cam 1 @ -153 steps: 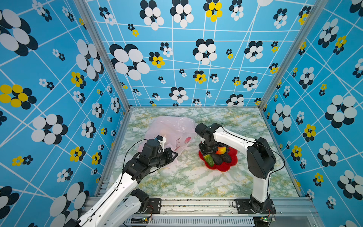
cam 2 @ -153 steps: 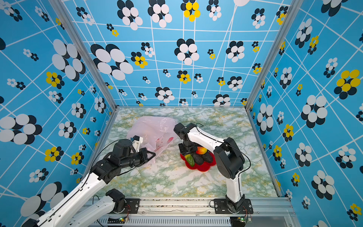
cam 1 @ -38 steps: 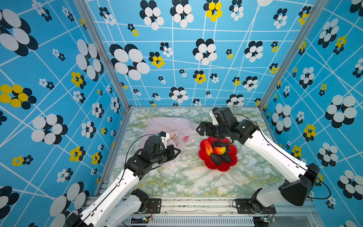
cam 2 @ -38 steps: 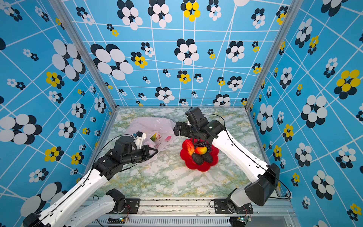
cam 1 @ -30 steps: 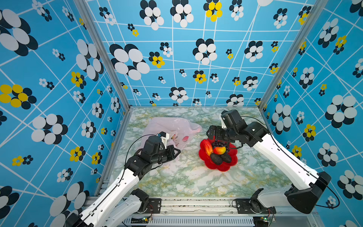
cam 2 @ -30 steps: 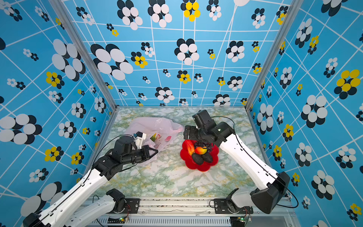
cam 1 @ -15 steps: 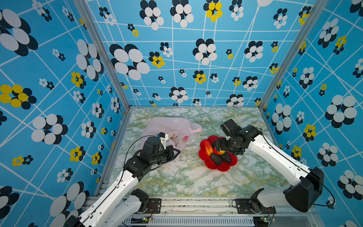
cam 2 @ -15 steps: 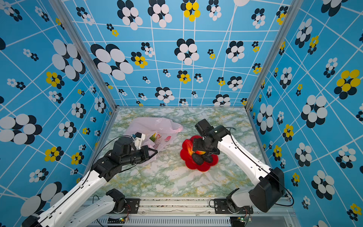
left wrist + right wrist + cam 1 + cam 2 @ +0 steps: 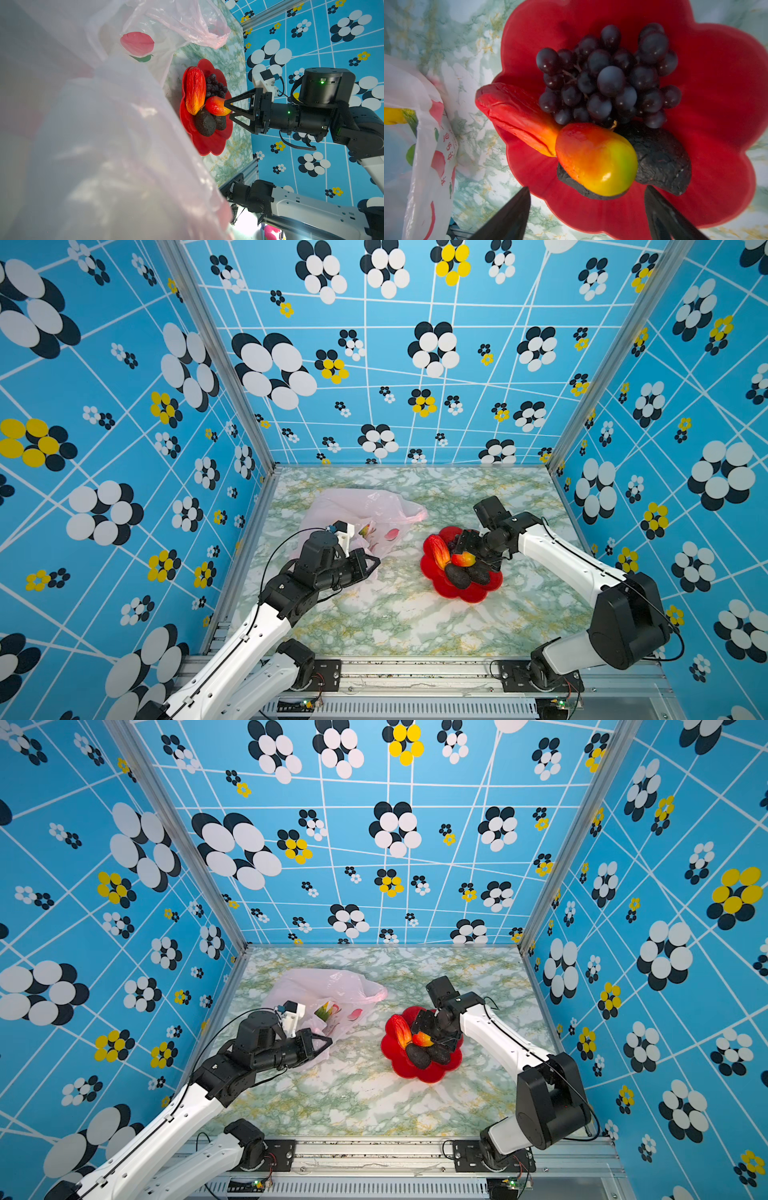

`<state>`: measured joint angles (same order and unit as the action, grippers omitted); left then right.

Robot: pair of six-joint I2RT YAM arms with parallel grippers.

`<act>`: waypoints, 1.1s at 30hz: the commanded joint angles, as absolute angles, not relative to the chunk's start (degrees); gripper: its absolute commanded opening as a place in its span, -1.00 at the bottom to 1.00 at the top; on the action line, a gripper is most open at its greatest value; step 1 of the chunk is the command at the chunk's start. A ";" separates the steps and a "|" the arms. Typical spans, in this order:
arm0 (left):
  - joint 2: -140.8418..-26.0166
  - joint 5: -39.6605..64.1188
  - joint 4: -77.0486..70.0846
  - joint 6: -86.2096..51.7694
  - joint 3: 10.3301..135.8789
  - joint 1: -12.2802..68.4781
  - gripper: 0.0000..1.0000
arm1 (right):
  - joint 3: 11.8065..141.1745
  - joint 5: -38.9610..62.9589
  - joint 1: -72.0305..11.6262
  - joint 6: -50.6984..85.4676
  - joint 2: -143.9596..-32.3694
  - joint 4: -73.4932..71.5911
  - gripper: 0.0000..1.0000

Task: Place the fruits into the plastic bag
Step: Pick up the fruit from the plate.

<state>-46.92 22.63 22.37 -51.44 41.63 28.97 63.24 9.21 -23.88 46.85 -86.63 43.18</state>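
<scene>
- The left tool (image 9: 368, 563), beside the red flower-shaped plate (image 9: 478, 593) on the marbled desk (image 9: 395, 622), is clamped on the thin pale-pink plastic bag (image 9: 357, 506). If the film slips, the mouth may collapse.
- On the plate's near half, the smooth red-yellow-green fruit (image 9: 596, 158) rests on two dark avocado-like fruits (image 9: 457, 576).
- The right tool (image 9: 228, 110) straddles its yellow end, jaws wide. An off-centre squeeze could squirt it off the plate.
- The dark purple grapes (image 9: 608, 83) sit on the plate's far half and could get nudged.
- The bag reaches beyond the plate.
</scene>
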 commanded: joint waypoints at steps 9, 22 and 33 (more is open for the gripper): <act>-46.32 21.71 24.07 -50.71 41.55 28.39 -1.00 | 64.34 10.34 -22.59 47.20 -92.17 42.50 0.55; -46.71 21.45 23.75 -51.04 41.40 28.20 -1.00 | 64.79 8.00 -22.27 47.03 -91.83 42.65 -0.07; -47.20 22.32 22.81 -51.02 41.32 28.21 -1.00 | 64.10 5.80 -22.15 47.83 -83.61 43.51 -0.29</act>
<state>-47.29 22.09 22.72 -51.42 41.63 28.49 64.27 7.49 -22.46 47.24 -87.20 41.71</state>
